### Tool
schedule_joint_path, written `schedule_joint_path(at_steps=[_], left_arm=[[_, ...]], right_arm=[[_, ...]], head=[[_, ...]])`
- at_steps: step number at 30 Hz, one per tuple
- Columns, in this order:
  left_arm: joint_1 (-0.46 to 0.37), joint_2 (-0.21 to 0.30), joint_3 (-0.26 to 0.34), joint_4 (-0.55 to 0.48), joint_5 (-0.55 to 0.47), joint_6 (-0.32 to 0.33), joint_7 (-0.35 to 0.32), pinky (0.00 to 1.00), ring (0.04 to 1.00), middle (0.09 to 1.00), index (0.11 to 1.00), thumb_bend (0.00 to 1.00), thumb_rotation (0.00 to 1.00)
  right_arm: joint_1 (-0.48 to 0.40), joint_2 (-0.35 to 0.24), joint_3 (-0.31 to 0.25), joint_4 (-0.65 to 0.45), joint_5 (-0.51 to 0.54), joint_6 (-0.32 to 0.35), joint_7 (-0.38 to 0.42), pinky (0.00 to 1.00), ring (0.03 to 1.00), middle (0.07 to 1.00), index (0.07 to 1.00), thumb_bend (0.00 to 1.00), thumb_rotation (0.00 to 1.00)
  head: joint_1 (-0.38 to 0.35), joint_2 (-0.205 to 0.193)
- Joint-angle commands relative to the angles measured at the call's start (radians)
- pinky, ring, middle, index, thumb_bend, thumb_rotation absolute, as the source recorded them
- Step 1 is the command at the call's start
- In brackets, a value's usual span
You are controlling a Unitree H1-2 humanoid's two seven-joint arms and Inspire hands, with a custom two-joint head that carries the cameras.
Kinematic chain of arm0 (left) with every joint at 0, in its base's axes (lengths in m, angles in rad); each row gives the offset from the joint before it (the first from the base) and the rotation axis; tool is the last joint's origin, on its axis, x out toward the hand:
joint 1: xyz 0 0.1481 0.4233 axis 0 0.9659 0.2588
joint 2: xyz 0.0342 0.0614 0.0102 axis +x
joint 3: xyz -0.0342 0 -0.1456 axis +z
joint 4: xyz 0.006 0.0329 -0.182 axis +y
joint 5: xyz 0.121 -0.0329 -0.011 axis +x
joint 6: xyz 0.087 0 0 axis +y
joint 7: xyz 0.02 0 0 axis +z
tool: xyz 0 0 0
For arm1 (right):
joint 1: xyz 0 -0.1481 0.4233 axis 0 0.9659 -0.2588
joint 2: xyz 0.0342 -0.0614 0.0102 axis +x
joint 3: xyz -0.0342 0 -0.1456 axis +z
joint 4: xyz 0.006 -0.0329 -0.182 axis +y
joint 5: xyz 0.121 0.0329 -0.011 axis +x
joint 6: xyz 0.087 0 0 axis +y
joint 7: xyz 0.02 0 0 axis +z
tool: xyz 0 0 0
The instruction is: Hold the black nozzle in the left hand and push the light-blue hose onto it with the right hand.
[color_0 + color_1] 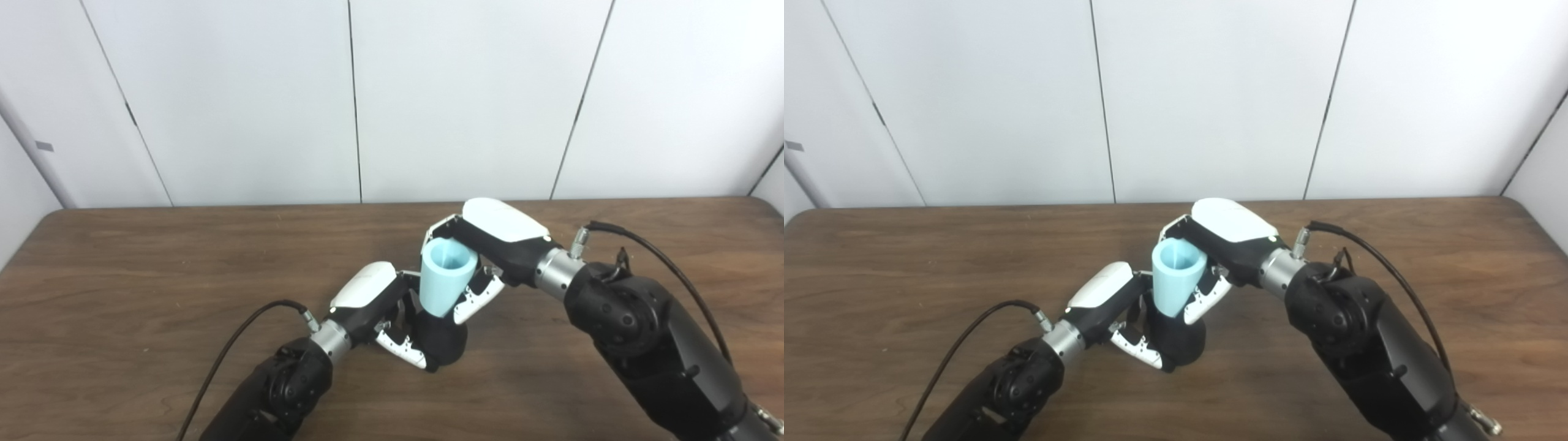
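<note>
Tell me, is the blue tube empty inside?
Empty as far as shows: the light-blue hose has an open top with nothing visible inside; its narrow bottom meets the black nozzle.

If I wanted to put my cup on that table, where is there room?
Bare table lies left of the left hand, and right of the right hand toward the far corner. The middle is crowded: both hands hold the black nozzle and blue hose.

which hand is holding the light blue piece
The right hand, higher and farther back, grips the light-blue hose. The left hand holds the black nozzle below it.
</note>
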Motion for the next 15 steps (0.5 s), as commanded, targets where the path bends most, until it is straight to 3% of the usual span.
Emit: schedule_joint_path(at_steps=[1, 7, 15], left_arm=[[0.025, 0.048, 0.011, 0.032, 0.037, 0.044, -0.023, 0.34, 0.427, 0.438, 0.49, 0.53, 0.0], [0.023, 0.048, 0.016, 0.031, 0.032, 0.051, -0.03, 0.34, 0.437, 0.441, 0.492, 0.53, 0.0], [0.027, 0.046, 0.022, 0.019, 0.036, 0.058, -0.039, 0.34, 0.449, 0.438, 0.494, 0.53, 0.0]], right_arm=[[0.037, -0.036, -0.002, -0.012, 0.01, 0.019, 0.05, 0.34, 0.401, 0.46, 0.528, 0.51, 0.0], [0.15, 0.019, -0.03, -0.006, -0.015, -0.018, -0.074, 0.33, 0.403, 0.459, 0.528, 0.51, 0.0], [0.156, 0.005, -0.012, -0.003, 0.036, -0.037, -0.048, 0.3, 0.395, 0.443, 0.529, 0.51, 0.0]], head=[[-0.005, 0.006], [-0.002, 0.007], [0.002, 0.016]])
